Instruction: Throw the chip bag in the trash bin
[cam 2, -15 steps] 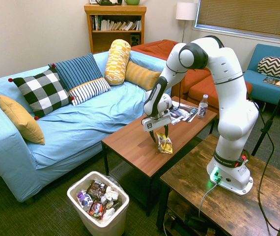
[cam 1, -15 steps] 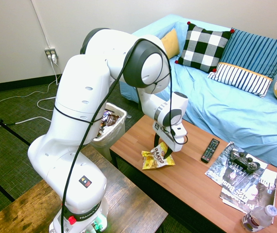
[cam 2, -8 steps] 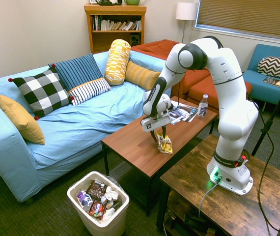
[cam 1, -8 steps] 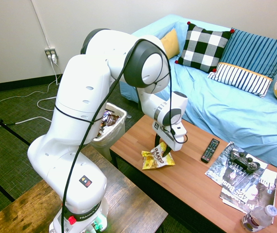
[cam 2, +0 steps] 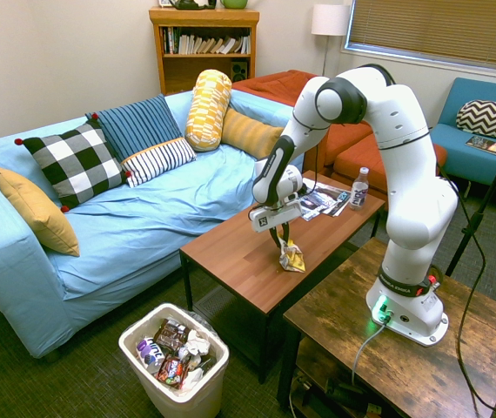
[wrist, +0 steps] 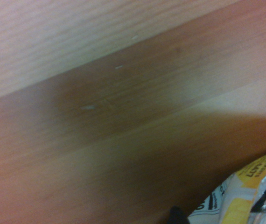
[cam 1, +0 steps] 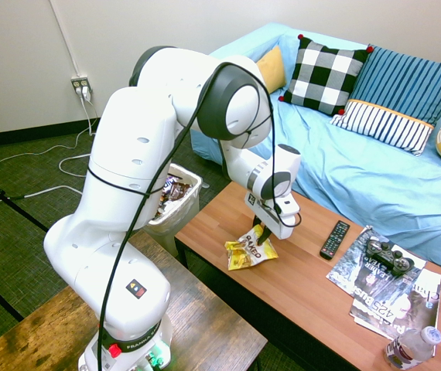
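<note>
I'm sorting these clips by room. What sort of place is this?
Most likely a living room: a blue sofa with cushions, a wooden coffee table holding a TV remote and magazines, and a bookshelf.

Coffee table (cam 1: 298, 286), reddish-brown wood top, dark legs. On it: chip bag (cam 1: 249, 249), yellow, crinkled, near the end closest to trash bin; black remote (cam 1: 335, 239) mid-table toward sofa side; two magazines (cam 1: 387, 290) overlapping, dark game controller (cam 1: 388, 256) lying on top of them; water bottle (cam 1: 411, 347) upright at far end. Trash bin (cam 2: 175, 360), white, stands on dark carpet floor (cam 2: 56, 383) off table's end.
</note>
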